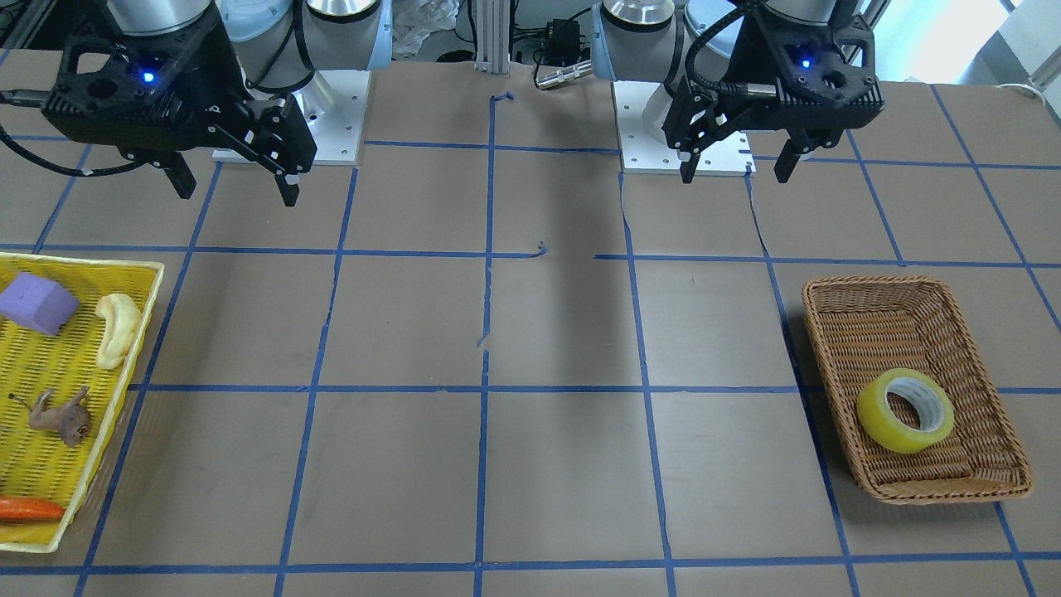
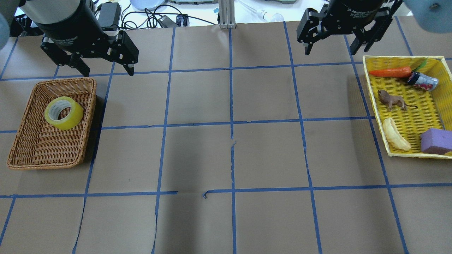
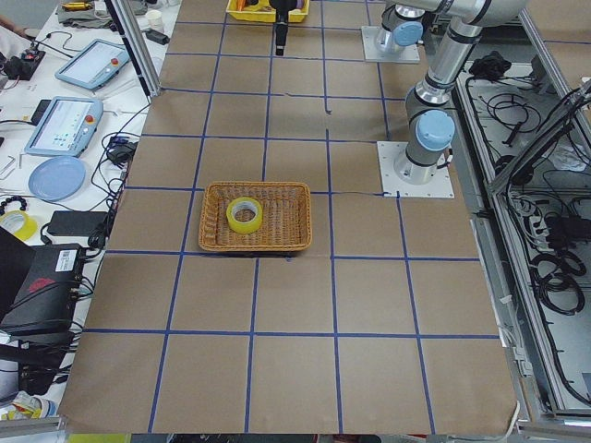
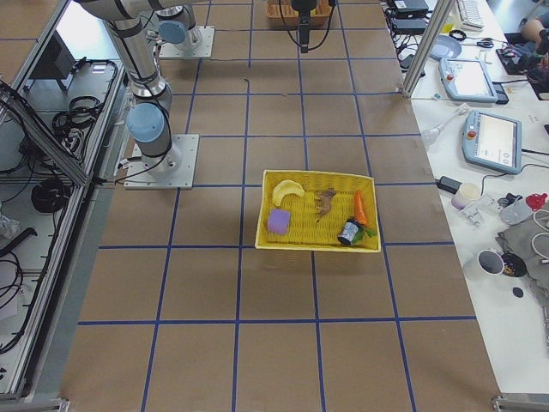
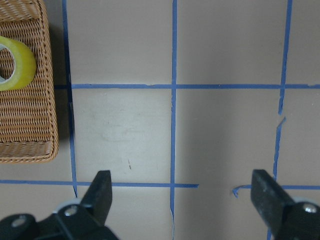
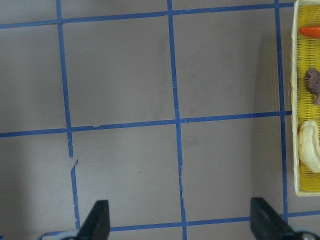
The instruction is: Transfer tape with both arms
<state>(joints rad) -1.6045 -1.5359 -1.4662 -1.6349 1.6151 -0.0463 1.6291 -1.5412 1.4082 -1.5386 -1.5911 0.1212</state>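
Note:
The yellow-green tape roll [image 2: 64, 112] lies flat in the brown wicker basket [image 2: 31, 155] at the table's left; it also shows in the front view [image 1: 904, 410], the left side view [image 3: 245, 215] and the left wrist view [image 5: 15, 62]. My left gripper [image 2: 107, 72] is open and empty, high above the table beside the basket's far edge. My right gripper [image 2: 332, 49] is open and empty, high above the table near the yellow tray. Open fingers show in the left wrist view [image 5: 100, 192] and the right wrist view [image 6: 97, 222].
A yellow tray [image 2: 378, 116] at the right holds a carrot [image 2: 390, 72], a small can [image 2: 422, 81], a toy animal [image 2: 391, 100], a pale banana-like piece [image 2: 395, 134] and a purple block [image 2: 436, 140]. Blue tape lines grid the brown table. Cables and devices lie beyond the far edge.

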